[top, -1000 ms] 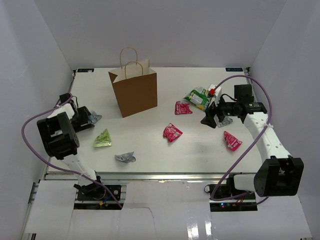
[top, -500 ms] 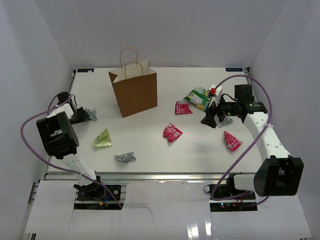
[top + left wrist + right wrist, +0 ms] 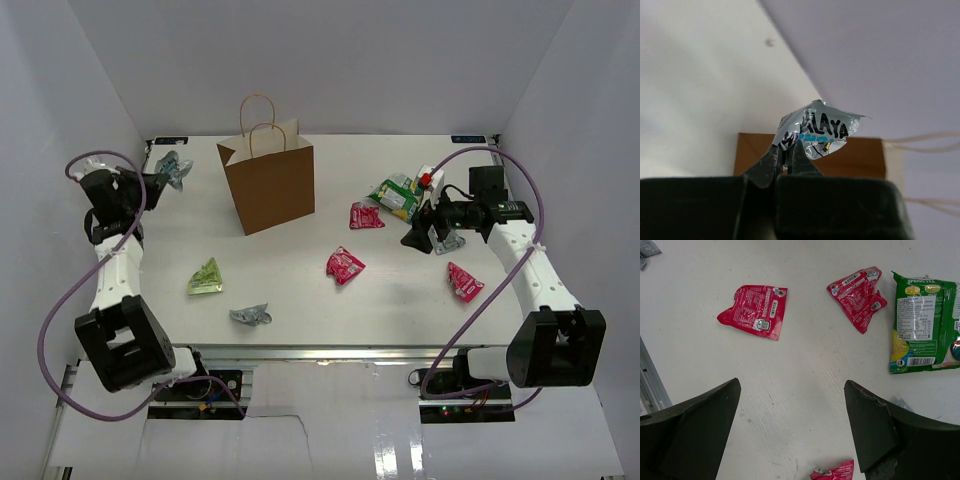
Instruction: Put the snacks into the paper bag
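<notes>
The left claw is clenched on a crumpled silver packet, held off the bench left of the paper bag. In the left wrist view the packet partly hides the bag's flat brown kraft face. The right claw hangs released above the bench. There, a glossy, creased red packet is cut off by the lower edge and the green-and-white packet by the right edge.
</notes>
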